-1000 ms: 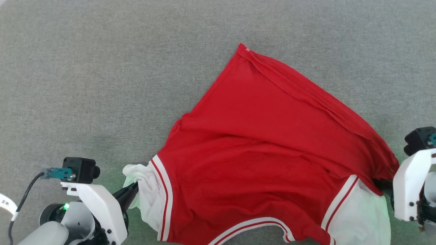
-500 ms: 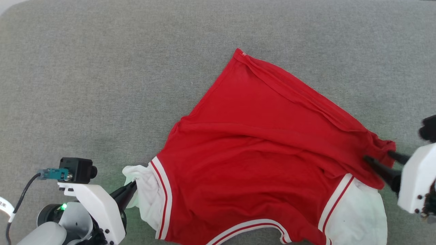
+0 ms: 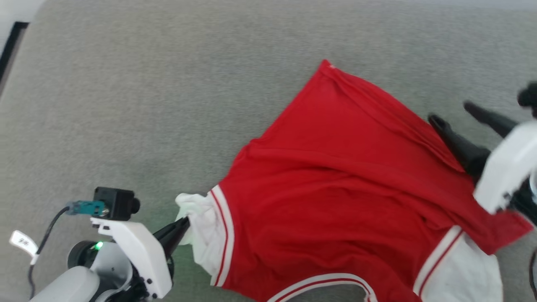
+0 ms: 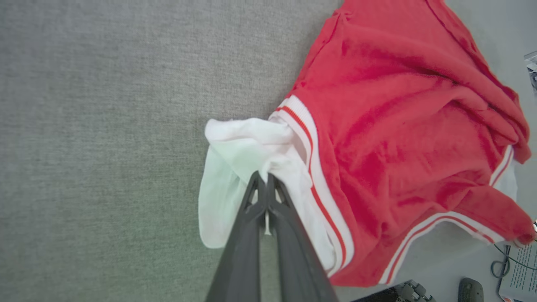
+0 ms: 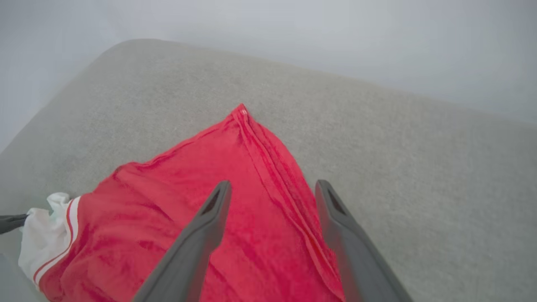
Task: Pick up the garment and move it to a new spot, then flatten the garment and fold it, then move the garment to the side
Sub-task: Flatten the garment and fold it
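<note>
Plainly, my left gripper (image 3: 182,226) is pinched shut on the white fabric (image 3: 201,226) at the left end of the red jersey (image 3: 335,180). The left wrist view makes this clear, with both fingers pressed together into a bunched fold. The jersey lies spread on the grey desk (image 3: 126,105), toward its right side, with one pointed corner reaching for the middle.

My right gripper (image 3: 451,112) is spread wide and holds nothing. The head view blurs it, but the right wrist view shows one finger over the red cloth and the other over bare desk beside the hemmed edge. Whether either finger touches, I cannot tell.

The right wrist view adds the desk's far edge and a rounded far corner. The left wrist view adds a cable (image 4: 501,262) and a printed sheet (image 4: 520,268) beyond the jersey. The head view cuts off the jersey's near edge and striped neckline.
</note>
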You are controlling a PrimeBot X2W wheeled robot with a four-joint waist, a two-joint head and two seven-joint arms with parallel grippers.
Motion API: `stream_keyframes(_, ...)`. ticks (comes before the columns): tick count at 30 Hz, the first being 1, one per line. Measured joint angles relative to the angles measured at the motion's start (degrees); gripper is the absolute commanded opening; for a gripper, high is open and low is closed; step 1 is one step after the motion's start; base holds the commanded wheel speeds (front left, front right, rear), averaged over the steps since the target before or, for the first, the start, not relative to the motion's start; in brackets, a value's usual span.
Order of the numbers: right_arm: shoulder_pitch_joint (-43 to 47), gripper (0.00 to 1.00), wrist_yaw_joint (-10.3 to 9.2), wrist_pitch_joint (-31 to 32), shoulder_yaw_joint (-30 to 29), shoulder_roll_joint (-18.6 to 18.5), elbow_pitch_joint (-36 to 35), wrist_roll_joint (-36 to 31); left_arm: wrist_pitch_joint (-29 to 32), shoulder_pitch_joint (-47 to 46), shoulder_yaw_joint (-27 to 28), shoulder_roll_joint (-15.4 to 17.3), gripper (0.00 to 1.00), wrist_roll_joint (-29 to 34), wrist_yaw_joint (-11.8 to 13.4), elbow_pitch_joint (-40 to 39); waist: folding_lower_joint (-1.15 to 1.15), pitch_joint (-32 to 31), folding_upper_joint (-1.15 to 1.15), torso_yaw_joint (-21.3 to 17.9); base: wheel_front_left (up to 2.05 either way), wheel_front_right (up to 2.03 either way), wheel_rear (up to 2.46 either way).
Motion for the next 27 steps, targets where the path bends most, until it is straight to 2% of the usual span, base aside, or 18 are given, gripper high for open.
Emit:
stream_keyframes(4, -7.32, 1.0, 0.0, -4.68, 5.42, -2.0, 7.15, 1.22, 0.98, -2.16, -1.4, -1.76, 0.0, 0.79, -1.21, 0.79, 0.0, 0.4, 0.0, 2.6, 0.0, 0.0, 0.0)
stream_keyframes(14, -25.66, 1.0, 0.0, -12.88, 20.29, -8.39, 32.06, 3.04, 2.76, -8.54, -5.33, -8.04, 0.0, 3.48, -5.55, 4.93, 0.0, 1.97, 0.0, 10.88, 0.0, 0.0, 0.0)
stream_keyframes(21, -33.56, 1.0, 0.01, -10.71, 29.52, -11.9, 47.07, 4.69, 2.98, -10.95, -7.04, -11.91, 0.0, 3.78, -8.24, 8.51, 0.0, 3.68, 0.0, 16.46, 0.0, 0.0, 0.0)
stream_keyframes(24, -36.03, 1.0, 0.0, -6.76, 35.68, -13.8, 52.41, 6.11, 2.82, -11.8, -7.36, -13.27, 0.0, 3.76, -9.36, 10.28, 0.0, 4.95, 0.0, 18.69, 0.0, 0.0, 0.0)
stream_keyframes(27, -38.45, 1.0, 0.04, -3.96, 38.79, -14.55, 54.97, 7.54, 2.47, -11.91, -7.42, -13.71, 0.0, 3.63, -9.84, 11.32, 0.0, 5.69, 0.0, 19.67, 0.0, 0.0, 0.0)
